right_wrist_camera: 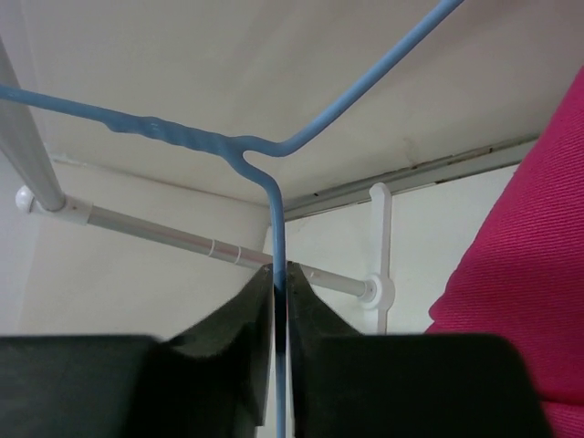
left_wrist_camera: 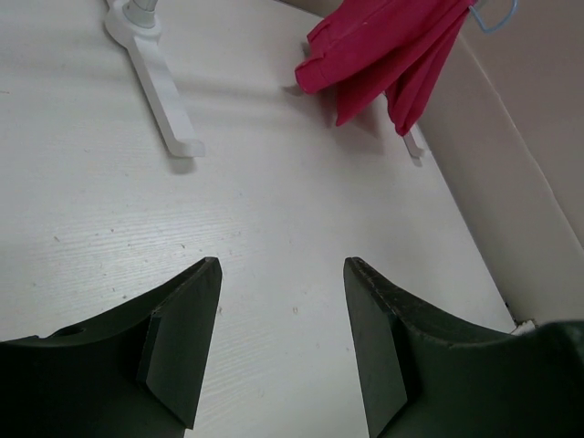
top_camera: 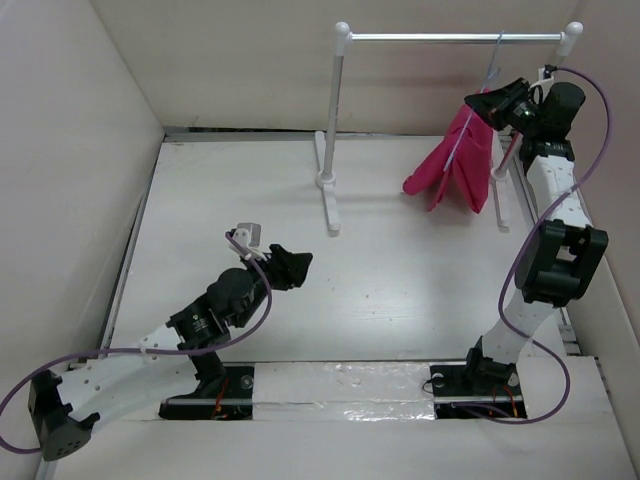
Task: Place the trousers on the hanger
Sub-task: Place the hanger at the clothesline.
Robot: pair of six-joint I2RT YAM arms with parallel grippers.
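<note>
Up at the far right, the right end effector [right_wrist_camera: 281, 274] was pressed together on the hanger [right_wrist_camera: 173, 136], its 2 fingers [right_wrist_camera: 228, 333] pinching the thin blue wire just below the twisted neck. The trousers [top_camera: 460, 160] draped over that hanger in loose folds, hanging under the right end of the rack [top_camera: 450, 37]. The left end effector [left_wrist_camera: 281, 269] hovered well above the middle of the counter [top_camera: 400, 290], about half open and holding nothing.
</note>
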